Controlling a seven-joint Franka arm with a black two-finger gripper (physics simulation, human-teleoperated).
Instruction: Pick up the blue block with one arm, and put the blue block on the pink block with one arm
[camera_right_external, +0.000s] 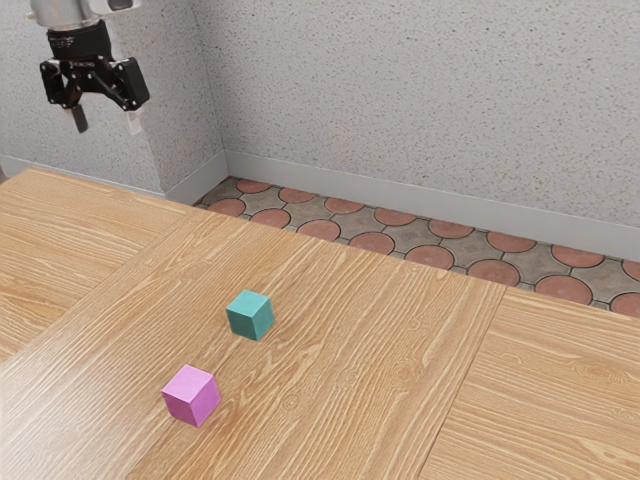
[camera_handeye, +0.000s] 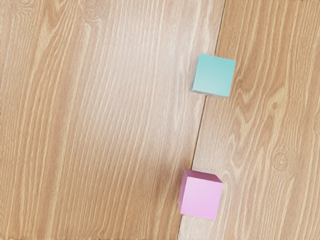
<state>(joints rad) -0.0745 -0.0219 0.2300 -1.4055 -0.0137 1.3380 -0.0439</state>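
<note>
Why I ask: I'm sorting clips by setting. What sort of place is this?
Most likely a simulated indoor room set up for tabletop robot tests: a broad wooden table bearing a blue block and a pink block, a speckled grey wall behind, and a floor of round reddish tiles.

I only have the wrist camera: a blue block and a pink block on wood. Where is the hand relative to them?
Observer: The hand hangs high above the table, far from the blue block, in the exterior view's upper left corner.
Operator: Open or shut?
Observer: Open, with nothing held.
Operator: What lies past the table?
Observer: A tiled floor of round reddish tiles, then a grey wall.
</note>
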